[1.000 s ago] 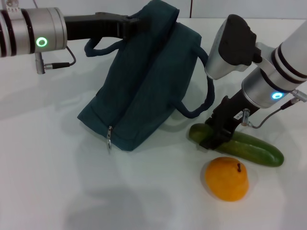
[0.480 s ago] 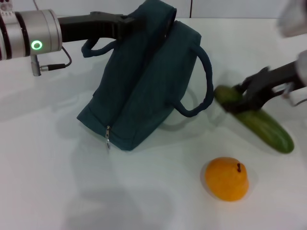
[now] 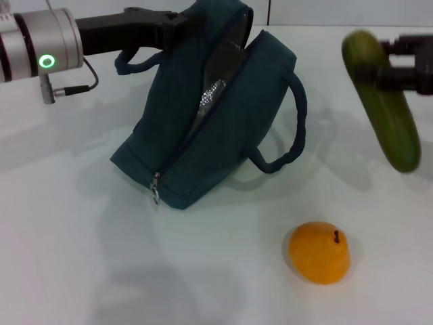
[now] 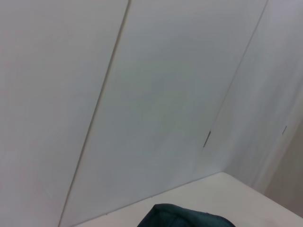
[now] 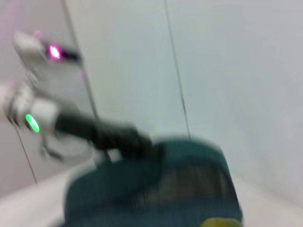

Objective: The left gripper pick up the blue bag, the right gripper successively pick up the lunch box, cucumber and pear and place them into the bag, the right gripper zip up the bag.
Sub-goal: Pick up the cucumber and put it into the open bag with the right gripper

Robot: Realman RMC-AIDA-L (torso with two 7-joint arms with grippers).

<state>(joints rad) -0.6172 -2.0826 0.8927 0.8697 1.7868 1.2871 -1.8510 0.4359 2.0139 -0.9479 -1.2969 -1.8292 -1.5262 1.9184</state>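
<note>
Right gripper is clamped on the cucumber, off the table to the right of the bag. The cucumber's long axis runs steeply, upper end far, lower end near and slightly right. Left gripper pinches the bag's top edge, mouth gaping, foil showing. The pear sits nearer, alone.

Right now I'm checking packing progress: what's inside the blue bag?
Through the blue bag's open zipper only silver foil lining shows. Deeper inside is hidden, so the lunch box cannot be confirmed. The cucumber is held in the air by the right gripper; the pear lies on the table.
</note>
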